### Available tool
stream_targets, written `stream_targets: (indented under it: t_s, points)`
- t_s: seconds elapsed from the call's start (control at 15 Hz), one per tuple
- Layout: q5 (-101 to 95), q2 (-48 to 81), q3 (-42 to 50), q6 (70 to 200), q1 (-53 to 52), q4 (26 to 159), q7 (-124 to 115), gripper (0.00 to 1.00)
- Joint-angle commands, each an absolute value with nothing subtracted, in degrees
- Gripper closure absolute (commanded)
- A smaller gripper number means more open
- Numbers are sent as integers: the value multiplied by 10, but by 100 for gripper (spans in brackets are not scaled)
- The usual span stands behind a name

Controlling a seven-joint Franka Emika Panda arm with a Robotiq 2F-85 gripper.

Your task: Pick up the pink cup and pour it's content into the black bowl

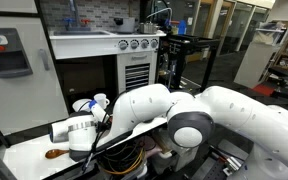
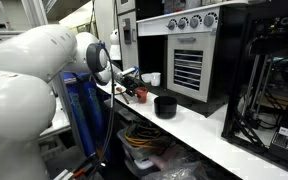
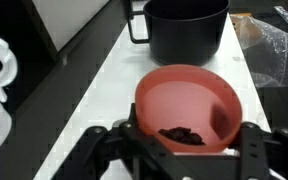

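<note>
Two fingers [image 3: 252, 148] of our gripper [image 3: 189, 150] clenched on the pinkish-red plastic cup [image 3: 184, 95], dark bits [image 3: 182, 134] in its bottom, round black bowl [image 3: 187, 30] just beyond on the white counter [image 3: 94, 90].

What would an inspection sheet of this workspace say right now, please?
Surface: white counter, long and narrow.
Job's things: pink cup with dark bits inside; black bowl just beyond it, apart.
Clutter: white mug on the oven side; clear plastic bag beside the bowl.
Grippers: gripper shut on the pink cup, a finger on each side.
Cables: cords bundled below the counter.
Surroundings: oven unit with knobs behind the counter.
</note>
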State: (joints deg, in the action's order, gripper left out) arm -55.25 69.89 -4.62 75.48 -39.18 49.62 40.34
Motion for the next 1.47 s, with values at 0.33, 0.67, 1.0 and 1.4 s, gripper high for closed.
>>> stream_targets:
  t_s: [0.33, 0.67, 1.0, 1.4]
  points:
    - [-481, 612, -63, 739, -360, 501, 351, 52]
    - [-441, 545, -69, 752, -347, 544, 316, 52]
    - [-407, 486, -73, 762, -329, 603, 308, 52]
    - [-349, 417, -75, 809, -281, 707, 300, 52]
